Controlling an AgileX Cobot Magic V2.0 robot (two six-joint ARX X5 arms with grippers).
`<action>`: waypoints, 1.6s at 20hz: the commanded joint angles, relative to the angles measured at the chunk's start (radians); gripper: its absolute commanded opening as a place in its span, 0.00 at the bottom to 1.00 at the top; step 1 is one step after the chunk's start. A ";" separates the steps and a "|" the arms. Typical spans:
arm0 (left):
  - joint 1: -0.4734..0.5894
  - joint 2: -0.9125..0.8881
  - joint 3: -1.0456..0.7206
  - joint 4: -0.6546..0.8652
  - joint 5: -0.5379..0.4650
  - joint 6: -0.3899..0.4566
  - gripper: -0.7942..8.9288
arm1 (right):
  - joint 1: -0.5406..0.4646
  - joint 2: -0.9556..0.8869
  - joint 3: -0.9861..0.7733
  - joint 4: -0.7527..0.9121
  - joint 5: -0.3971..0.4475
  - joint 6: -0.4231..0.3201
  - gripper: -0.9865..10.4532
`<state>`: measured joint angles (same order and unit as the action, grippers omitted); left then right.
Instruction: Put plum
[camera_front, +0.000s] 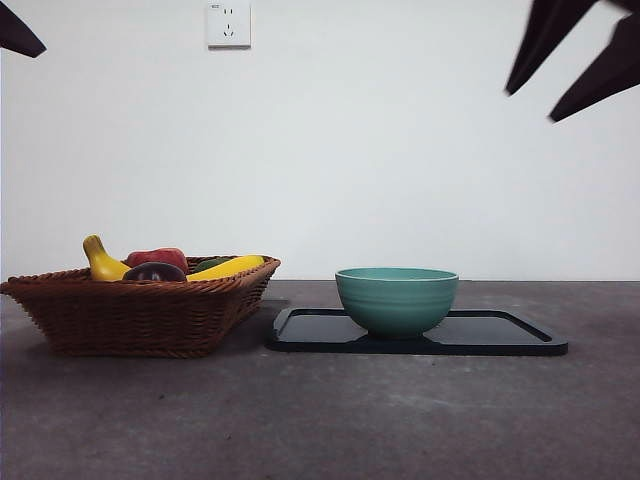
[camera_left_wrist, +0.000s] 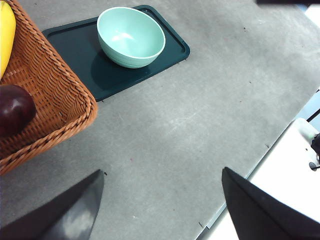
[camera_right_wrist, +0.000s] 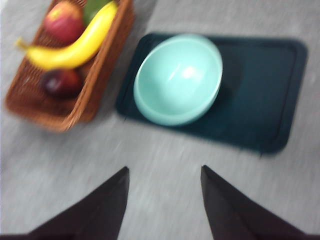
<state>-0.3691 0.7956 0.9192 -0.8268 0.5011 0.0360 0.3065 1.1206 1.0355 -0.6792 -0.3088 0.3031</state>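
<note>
- The plum (camera_right_wrist: 62, 82) is a small round fruit with smooth, glossy skin, dark maroon and nearly black; it lies in the basket (camera_front: 140, 310), well ahead of the right gripper (camera_right_wrist: 165, 200) and off to one side of its jaws.
- In the left wrist view the plum (camera_left_wrist: 15, 110) shows only in part, at the basket's near corner, well ahead of the left gripper (camera_left_wrist: 162, 205).
- The basket is woven brown wicker with a braided rim; a curved yellow banana (camera_right_wrist: 75, 47), a red apple-like fruit (camera_right_wrist: 64, 22) and something green also lie in it.
- A smooth, round teal bowl (camera_front: 397, 300) with faint ridges stands on a flat dark tray (camera_front: 500, 335) with a raised lip, beside the basket.
- The tabletop (camera_front: 400, 420) is grey, matte and mottled.
- Both grippers hang above the tabletop with jaws spread and nothing between them.
</note>
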 joint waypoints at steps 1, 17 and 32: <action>-0.005 0.006 0.019 0.012 0.006 0.006 0.47 | -0.003 0.150 0.105 0.003 0.032 -0.043 0.29; -0.005 0.006 0.019 0.011 0.006 0.005 0.47 | -0.008 0.715 0.347 0.090 0.082 -0.105 0.29; -0.005 0.006 0.019 0.011 0.006 0.005 0.47 | 0.000 0.766 0.347 0.183 0.100 -0.086 0.10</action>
<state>-0.3691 0.7956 0.9192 -0.8272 0.5011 0.0360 0.3008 1.8748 1.3609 -0.5041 -0.2085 0.2111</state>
